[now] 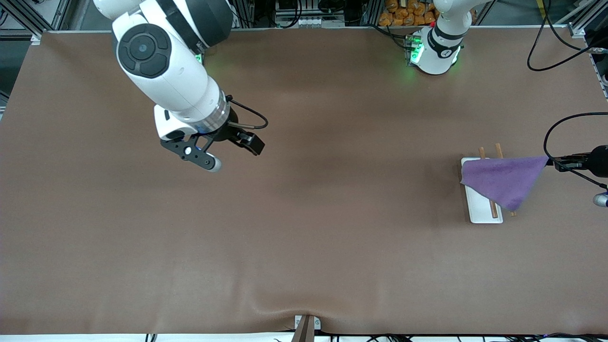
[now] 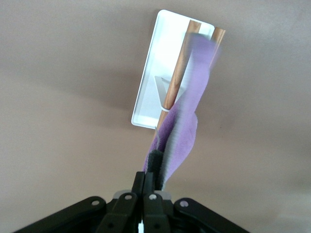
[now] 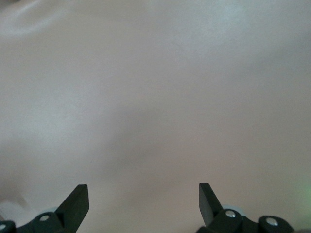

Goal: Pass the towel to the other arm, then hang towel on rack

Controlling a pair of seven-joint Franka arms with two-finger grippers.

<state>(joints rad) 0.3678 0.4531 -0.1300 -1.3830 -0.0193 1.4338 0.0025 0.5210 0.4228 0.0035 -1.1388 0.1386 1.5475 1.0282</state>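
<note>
The lilac towel [image 1: 501,180] is stretched over the rack, hiding most of the two brown rods [image 1: 494,209] and part of the white base plate [image 1: 479,209], toward the left arm's end of the table. One corner of it rises to my left gripper [image 1: 552,162], which is shut on that corner beside the rack. In the left wrist view the towel [image 2: 182,131] runs from the shut left gripper [image 2: 149,177] up over the rods [image 2: 177,73] above the base plate [image 2: 153,73]. My right gripper [image 1: 235,153] hangs open and empty over bare table; the right wrist view shows the right gripper [image 3: 143,191] open wide.
Black cables [image 1: 551,137] loop over the table at the left arm's end, close to the rack. The left arm's base [image 1: 434,50] stands at the table's back edge. A small bracket [image 1: 306,325] sits at the table's front edge. Brown mat [image 1: 332,213] covers the table.
</note>
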